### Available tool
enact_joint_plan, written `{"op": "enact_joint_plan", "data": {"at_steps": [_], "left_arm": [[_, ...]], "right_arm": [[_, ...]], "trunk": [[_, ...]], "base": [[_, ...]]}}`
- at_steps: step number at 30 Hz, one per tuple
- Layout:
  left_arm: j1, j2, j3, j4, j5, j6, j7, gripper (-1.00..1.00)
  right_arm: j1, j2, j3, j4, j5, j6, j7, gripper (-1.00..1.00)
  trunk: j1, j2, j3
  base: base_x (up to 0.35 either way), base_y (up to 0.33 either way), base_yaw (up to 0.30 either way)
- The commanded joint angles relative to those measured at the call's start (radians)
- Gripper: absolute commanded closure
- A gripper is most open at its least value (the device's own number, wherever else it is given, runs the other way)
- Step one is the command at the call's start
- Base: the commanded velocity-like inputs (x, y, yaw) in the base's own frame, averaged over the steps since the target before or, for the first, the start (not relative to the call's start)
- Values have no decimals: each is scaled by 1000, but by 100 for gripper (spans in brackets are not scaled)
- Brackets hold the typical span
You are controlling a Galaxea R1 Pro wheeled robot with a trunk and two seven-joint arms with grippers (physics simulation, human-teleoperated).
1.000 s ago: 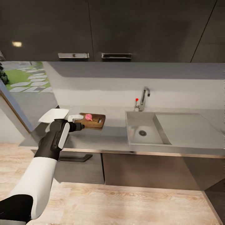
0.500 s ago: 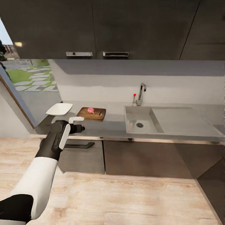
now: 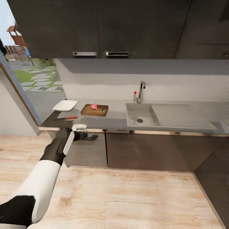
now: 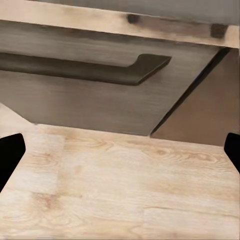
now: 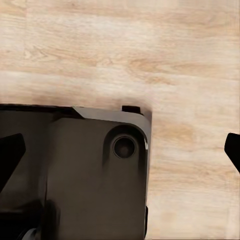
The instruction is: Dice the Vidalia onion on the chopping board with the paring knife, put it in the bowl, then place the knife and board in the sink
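Two arms belong to the robot, and the left arm (image 3: 47, 165) reaches forward toward the counter (image 3: 114, 122), its gripper (image 3: 83, 135) held low in front of the counter's front edge, over a dark drawer handle (image 3: 90, 138) on the cabinet front. In the left wrist view the fingertips (image 4: 11, 152) sit at opposite edges with the wood floor (image 4: 125, 185) and that handle (image 4: 90, 70) between them, so the jaws are spread wide and hold nothing. The right wrist view has its fingertips (image 5: 10, 155) just as far apart over a dark part of the robot's base (image 5: 85, 175) and the floor, so those jaws are also apart and empty.

Taking the sink (image 3: 139, 114) as the landmark: the board (image 3: 94, 110) lies on the counter just to its left, with the pinkish onion (image 3: 94, 106) resting on top of it. Farther from the sink, beyond the board, sits the white bowl (image 3: 65, 105) at the counter's end. The knife (image 3: 66, 118) lies flat on the counter in front of the bowl, nearer the front edge, well apart from the sink. The tap (image 3: 140, 92) stands behind the basin against the backsplash, and dark cabinets (image 3: 105, 28) hang above.
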Motion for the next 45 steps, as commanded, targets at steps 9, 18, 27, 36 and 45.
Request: {"op": "enact_joint_plan", "data": {"at_steps": [9,18,27,36,45], "left_arm": [[-1,0,0,194,11,-138,9,-100],[-1,-1,0,542,11,-468,7,-100],[-1,1,-3,946,10,-826,3,-100],[118,17,-1,1006,14,-1174,3,-100],[414,23,-3,1010,13,-1730,5,-100]], "right_arm": [[-1,0,-8,0,10,-3,5,-100],[-1,-1,-8,0,10,-3,5,-100],[-1,-1,-12,0,9,-4,4,-100],[-1,-7,-14,-1,8,-36,3,-100],[-1,-8,-18,-11,8,-39,2,-100]], "trunk": [[0,-2,-2],[0,-2,-2],[0,-2,-2],[0,-2,-2],[0,-2,-2]], "base": [[-313,0,0],[-153,0,0],[-13,0,0],[0,0,0],[0,0,0]]}}
